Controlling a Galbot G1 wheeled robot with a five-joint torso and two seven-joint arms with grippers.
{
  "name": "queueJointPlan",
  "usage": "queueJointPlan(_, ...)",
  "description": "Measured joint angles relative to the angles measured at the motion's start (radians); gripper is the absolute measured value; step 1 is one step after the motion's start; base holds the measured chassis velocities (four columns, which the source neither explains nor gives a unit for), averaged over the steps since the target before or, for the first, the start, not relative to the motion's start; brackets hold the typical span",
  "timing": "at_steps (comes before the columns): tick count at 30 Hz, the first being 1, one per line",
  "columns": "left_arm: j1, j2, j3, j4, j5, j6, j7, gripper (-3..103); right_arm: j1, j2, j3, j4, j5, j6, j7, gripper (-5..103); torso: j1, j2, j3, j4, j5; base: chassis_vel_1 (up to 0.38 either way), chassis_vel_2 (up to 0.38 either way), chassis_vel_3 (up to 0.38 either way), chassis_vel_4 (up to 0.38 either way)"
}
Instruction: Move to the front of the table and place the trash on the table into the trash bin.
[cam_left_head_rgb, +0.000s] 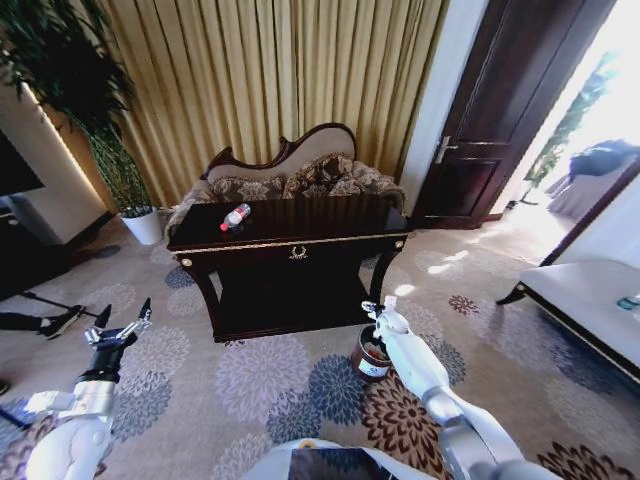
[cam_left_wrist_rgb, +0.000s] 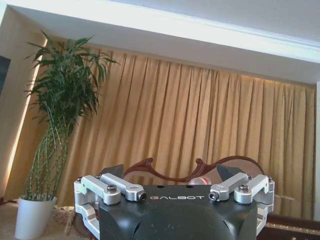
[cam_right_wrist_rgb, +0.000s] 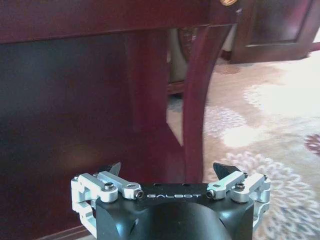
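Head view: clear bottle (cam_left_head_rgb: 236, 216) with red cap lies on its side on the left part of the dark desk (cam_left_head_rgb: 320, 232), well apart from both grippers. Trash bin (cam_left_head_rgb: 371, 357) stands on the carpet by the desk's front right leg. Right gripper (cam_left_head_rgb: 374, 311) hangs just above the bin, fingers (cam_right_wrist_rgb: 223, 170) spread with nothing between them, facing the desk's lower front. Left gripper (cam_left_head_rgb: 119, 326) held low at the left, clear of the desk, fingers (cam_left_wrist_rgb: 113, 170) spread, nothing between them, pointed toward the curtain (cam_left_wrist_rgb: 200, 125).
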Motion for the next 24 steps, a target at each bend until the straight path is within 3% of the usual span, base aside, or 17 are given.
queueJointPlan(3,0.001,0.0,-0.001,0.003,-0.001,-0.001,0.0,100,-0.005,0.0,0.0,0.003,-0.003,0.031,-0.019,100,0.0,0.0,0.0,-0.0006,-0.0003,0.0,0.0,0.0,0.0)
queueJointPlan(6,0.001,-0.001,-0.001,0.007,0.0,-0.001,0.001,100,-0.016,-0.006,0.002,0.021,-0.006,-0.021,-0.044,100,0.0,0.0,0.0,-0.0003,0.0001,0.0,0.0,0.0,0.0)
queueJointPlan(7,0.001,-0.001,-0.001,0.008,0.0,-0.002,0.001,100,-0.003,0.004,0.002,-0.005,-0.02,0.038,-0.013,100,0.0,0.0,0.0,-0.0009,-0.0004,0.0,0.0,0.0,0.0)
queueJointPlan(8,0.001,-0.001,-0.001,0.008,0.0,-0.002,0.001,100,-0.003,0.004,0.002,-0.005,-0.02,0.038,-0.013,100,0.0,0.0,0.0,-0.0009,-0.0004,0.0,0.0,0.0,0.0)
queueJointPlan(9,0.001,-0.002,0.0,0.008,0.001,-0.002,0.002,100,-0.002,0.005,0.002,-0.005,-0.034,0.012,-0.002,100,0.0,0.0,0.0,0.0002,0.0,0.0,0.0,0.0,0.0)
queueJointPlan(10,-0.001,-0.003,0.0,0.009,0.002,-0.002,0.003,100,-0.014,-0.006,0.002,0.016,-0.03,-0.019,-0.05,100,0.0,0.0,0.0,0.0003,0.0001,0.0,0.0,0.0,0.0)
queueJointPlan(11,-0.002,-0.004,0.0,0.009,0.002,-0.002,0.003,100,-0.011,-0.004,0.0,0.003,-0.011,0.045,-0.054,100,0.0,0.0,0.0,-0.001,-0.0004,0.0,0.0,0.0,0.0)
queueJointPlan(13,-0.001,-0.004,0.001,0.009,0.002,-0.002,0.003,100,-0.007,0.001,0.001,-0.004,-0.011,0.06,-0.045,100,0.0,0.0,0.0,-0.0013,-0.0005,0.0,0.0,0.0,0.0)
queueJointPlan(14,-0.003,-0.006,0.003,0.009,0.007,-0.003,0.004,100,-0.007,0.01,0.005,0.003,-0.017,0.014,-0.031,100,0.0,0.0,0.0,0.0004,0.0,0.0,0.0,0.0,0.0)
queueJointPlan(16,-0.004,-0.007,0.004,0.01,0.009,-0.003,0.004,100,-0.015,0.005,0.006,0.016,-0.018,0.003,-0.052,100,0.0,0.0,0.0,0.0005,0.0002,0.0,0.0,0.0,0.0)
queueJointPlan(17,-0.004,-0.007,0.004,0.009,0.007,-0.003,0.003,100,-0.012,0.007,0.0,-0.001,-0.035,0.067,-0.039,100,0.0,0.0,0.0,-0.0005,-0.0002,0.0,0.0,0.0,0.0)
queueJointPlan(19,-0.003,-0.007,0.004,0.008,0.008,-0.003,0.003,100,-0.005,0.02,0.007,-0.021,-0.062,0.054,-0.008,100,0.0,0.0,0.0,-0.0005,-0.0005,0.0,0.0,0.0,0.0)
queueJointPlan(20,-0.004,-0.007,0.004,0.008,0.011,-0.003,0.004,100,-0.014,0.017,0.009,-0.006,-0.054,-0.006,-0.017,100,0.0,0.0,0.0,0.0003,0.0,0.0,0.0,0.0,0.0)
queueJointPlan(22,-0.004,-0.006,0.002,0.009,0.009,-0.003,0.003,100,-0.019,0.01,0.003,-0.001,-0.027,0.027,-0.043,100,0.0,0.0,0.0,-0.0007,0.0,0.0,0.0,0.0,0.0)
queueJointPlan(23,-0.003,-0.005,0.002,0.009,0.008,-0.003,0.003,100,-0.006,0.02,0.006,-0.021,-0.033,0.088,-0.029,100,0.0,0.0,0.0,-0.0014,-0.0002,0.0,0.0,0.0,0.0)
queueJointPlan(24,-0.003,-0.007,0.003,0.008,0.012,-0.003,0.003,100,-0.003,0.022,0.007,-0.011,-0.033,0.046,-0.015,100,0.0,0.0,0.0,0.0006,-0.0003,0.0,0.0,0.0,0.0)
